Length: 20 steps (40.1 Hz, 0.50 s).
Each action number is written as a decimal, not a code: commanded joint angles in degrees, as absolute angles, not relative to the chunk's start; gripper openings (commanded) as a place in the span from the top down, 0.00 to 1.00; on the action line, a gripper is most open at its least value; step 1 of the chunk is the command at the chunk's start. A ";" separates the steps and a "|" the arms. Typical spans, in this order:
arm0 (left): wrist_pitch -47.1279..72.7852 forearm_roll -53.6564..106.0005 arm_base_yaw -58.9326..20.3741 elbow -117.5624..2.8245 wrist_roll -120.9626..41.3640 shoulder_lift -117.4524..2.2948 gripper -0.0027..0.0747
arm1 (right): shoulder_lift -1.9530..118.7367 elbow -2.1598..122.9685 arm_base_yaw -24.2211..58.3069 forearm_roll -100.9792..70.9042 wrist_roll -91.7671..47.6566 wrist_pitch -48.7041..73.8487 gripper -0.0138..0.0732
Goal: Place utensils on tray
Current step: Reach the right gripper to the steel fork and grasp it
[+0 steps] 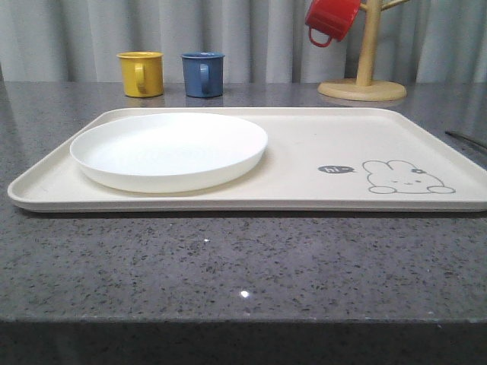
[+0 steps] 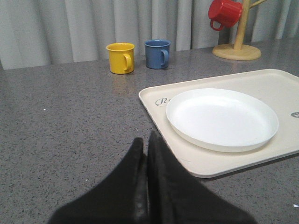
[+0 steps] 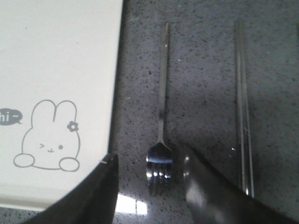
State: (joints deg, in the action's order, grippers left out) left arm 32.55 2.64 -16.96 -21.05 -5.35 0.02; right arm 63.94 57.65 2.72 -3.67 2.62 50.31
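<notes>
- Left gripper (image 2: 146,154) pressed together, empty, low over speckled grey counter (image 2: 70,126); tray (image 2: 205,163) corner just beside the tips, white plate (image 2: 222,116) on it.
- Beyond: yellow mug (image 2: 121,57), blue mug (image 2: 157,53), red mug (image 2: 225,13) on wooden stand (image 2: 237,49), grey curtain (image 2: 56,23) behind.
- Right gripper (image 3: 150,179) spread, straddling fork (image 3: 161,121) tines on counter; tray edge beside one finger, chopsticks (image 3: 243,107) beside the other.

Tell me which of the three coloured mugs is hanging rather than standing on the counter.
The red mug: it hangs from the wooden mug tree, while the yellow mug and blue mug stand upright on the grey counter.
</notes>
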 commanded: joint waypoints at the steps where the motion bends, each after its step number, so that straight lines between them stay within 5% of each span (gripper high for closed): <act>1: 27.47 3.27 -16.96 -22.53 -4.76 -0.71 0.99 | 68.78 62.52 3.84 -3.88 1.76 48.50 0.44; 20: 27.47 3.27 -16.96 -22.53 -4.76 -0.71 0.99 | 86.10 67.02 3.74 -1.67 1.81 47.72 0.44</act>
